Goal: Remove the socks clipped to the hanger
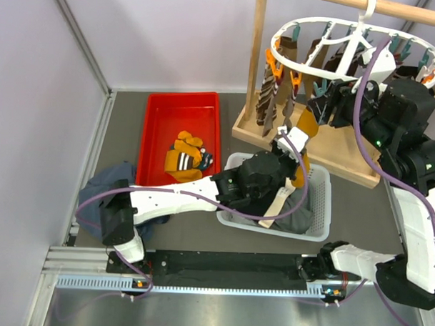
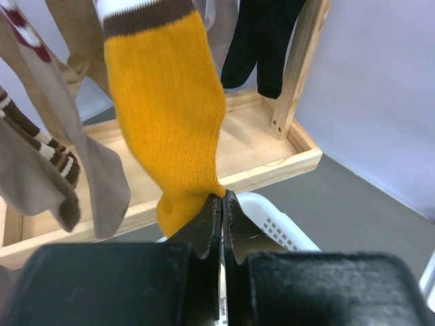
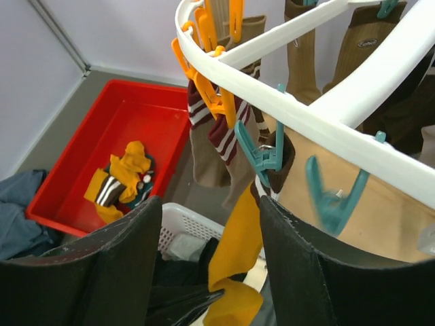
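The white hanger hangs from the wooden pole at the top right, with socks clipped round its rim. A mustard sock with a brown-and-white cuff hangs from a teal clip. My left gripper is shut on this sock's edge partway down, just above the white basket. My right gripper is open right under the rim, its jaws either side of the mustard sock, the right finger close beside the teal clip. In the top view the left gripper sits below the hanger and the right gripper beside it.
A red bin at the left holds loose socks. The white basket with dark clothes stands under the left arm. The wooden rack's base lies beneath the hanger. Brown-striped socks hang from orange clips. A blue-grey garment lies near left.
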Robot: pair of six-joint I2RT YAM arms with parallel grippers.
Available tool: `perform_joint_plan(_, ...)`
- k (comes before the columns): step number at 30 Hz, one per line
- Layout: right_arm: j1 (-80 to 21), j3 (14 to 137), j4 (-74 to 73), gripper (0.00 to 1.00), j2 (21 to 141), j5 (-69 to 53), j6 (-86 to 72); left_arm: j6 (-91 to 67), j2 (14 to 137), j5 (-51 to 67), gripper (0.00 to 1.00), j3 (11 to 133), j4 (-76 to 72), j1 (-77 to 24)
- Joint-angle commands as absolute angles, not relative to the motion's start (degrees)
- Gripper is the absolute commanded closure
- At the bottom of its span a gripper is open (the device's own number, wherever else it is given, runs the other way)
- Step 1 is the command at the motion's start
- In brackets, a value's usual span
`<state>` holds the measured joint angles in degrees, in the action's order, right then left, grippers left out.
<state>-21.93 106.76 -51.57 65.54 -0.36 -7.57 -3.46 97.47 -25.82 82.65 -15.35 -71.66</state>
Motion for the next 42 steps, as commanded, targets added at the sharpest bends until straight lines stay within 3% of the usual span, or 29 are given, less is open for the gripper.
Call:
perform_joint_plan(1,-21.71,107.40,-46.76,0.41,66.00,-0.44,-5.80,-4.75,92.55,-24.17,1.00,81.56,-17.84,-71.72)
perform_joint_plan(32,-21.71,101.25,-36.48,0.38,68.99,3.34,-3.87,-5.45,88.59,-18.98,1.00,78.57,-18.46,-71.81)
perform_joint_plan(37,-21.71,101.16,-34.89,0.49,69.34,5.71,-4.04,-5.54,88.68,-19.16,1.00,78.40,-18.28,-71.81)
perform_joint_plan(42,-21.71,100.90,-33.93,0.81,68.99,9.04,-4.48,-5.62,88.51,-19.69,1.00,77.70,-18.63,-71.81)
